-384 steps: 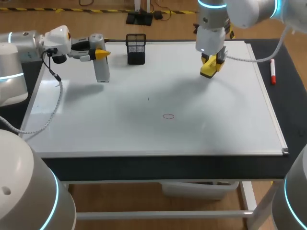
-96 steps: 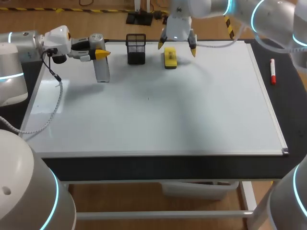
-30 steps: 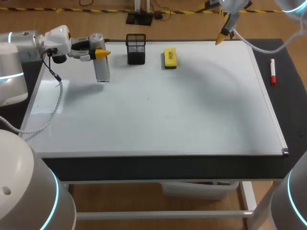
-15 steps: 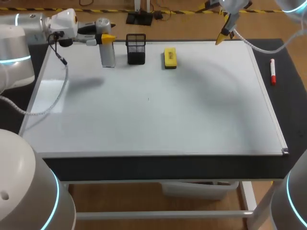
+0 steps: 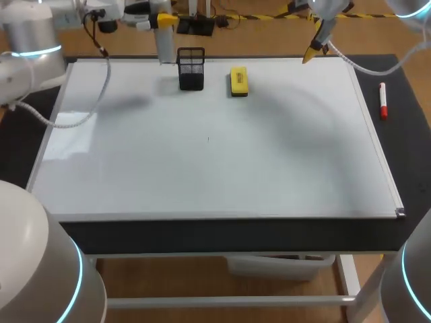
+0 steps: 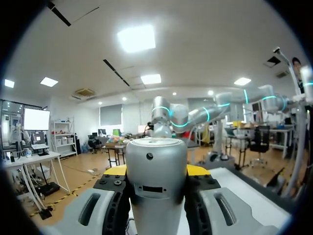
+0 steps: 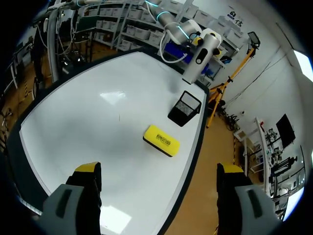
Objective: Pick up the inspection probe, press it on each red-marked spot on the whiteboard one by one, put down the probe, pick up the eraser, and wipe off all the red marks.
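Note:
The grey cylindrical probe [image 5: 163,44] hangs upright over the whiteboard's far edge, just left of the black mesh holder [image 5: 191,68], with my left gripper [image 5: 160,20] shut on its top. In the left wrist view the probe [image 6: 156,181] fills the gap between the fingers. The yellow eraser [image 5: 238,80] lies flat on the whiteboard [image 5: 222,168], right of the holder. My right gripper [image 5: 314,46] hovers open above the far right corner. From its wrist view the right gripper [image 7: 159,169] looks down at the eraser [image 7: 161,140], the holder [image 7: 185,108] and the probe [image 7: 198,61]. I see no red marks on the board.
A red marker [image 5: 383,101] lies on the dark tabletop right of the board. A tiny dark speck [image 5: 208,139] sits near the board's middle.
My left arm has carried the probe up and farther back, slightly to the right, keeping it just left of the mesh holder. The right arm has released the eraser and moved up and away.

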`<state>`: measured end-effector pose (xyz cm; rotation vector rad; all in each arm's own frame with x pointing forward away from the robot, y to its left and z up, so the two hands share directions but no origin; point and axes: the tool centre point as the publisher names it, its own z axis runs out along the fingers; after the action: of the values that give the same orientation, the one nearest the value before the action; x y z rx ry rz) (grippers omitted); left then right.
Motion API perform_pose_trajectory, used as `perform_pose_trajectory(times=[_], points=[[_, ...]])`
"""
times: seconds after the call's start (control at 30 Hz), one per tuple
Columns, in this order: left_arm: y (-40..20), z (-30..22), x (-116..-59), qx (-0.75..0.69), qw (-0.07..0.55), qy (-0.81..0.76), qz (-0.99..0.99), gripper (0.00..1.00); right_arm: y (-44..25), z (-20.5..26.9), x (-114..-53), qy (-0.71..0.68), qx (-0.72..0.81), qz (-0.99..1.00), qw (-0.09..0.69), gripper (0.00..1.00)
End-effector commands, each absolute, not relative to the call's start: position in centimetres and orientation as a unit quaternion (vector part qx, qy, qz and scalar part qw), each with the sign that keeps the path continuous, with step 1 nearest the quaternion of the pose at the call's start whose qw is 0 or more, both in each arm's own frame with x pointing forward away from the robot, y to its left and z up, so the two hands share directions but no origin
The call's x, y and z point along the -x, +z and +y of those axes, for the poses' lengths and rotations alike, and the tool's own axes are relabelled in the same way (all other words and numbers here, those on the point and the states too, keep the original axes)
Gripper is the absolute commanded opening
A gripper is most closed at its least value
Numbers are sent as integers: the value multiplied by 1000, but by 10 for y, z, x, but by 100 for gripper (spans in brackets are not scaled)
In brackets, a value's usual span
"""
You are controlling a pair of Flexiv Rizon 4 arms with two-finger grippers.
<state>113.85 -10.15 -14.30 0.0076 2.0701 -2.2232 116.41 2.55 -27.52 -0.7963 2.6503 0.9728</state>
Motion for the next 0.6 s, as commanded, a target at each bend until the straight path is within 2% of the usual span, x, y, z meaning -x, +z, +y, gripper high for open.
perform_pose_trajectory(times=[0.03,0.33,0.6], points=[[-141,-118,-1159,-33,20,-731,681,0,-274,25,-1164,327,271,899,103,100],[-156,-136,-1178,-38,-4,-735,677,0,-274,25,-1164,327,271,899,103,100],[-163,-141,-1186,-46,-2,-743,667,0,-274,25,-1164,327,271,899,103,100]])
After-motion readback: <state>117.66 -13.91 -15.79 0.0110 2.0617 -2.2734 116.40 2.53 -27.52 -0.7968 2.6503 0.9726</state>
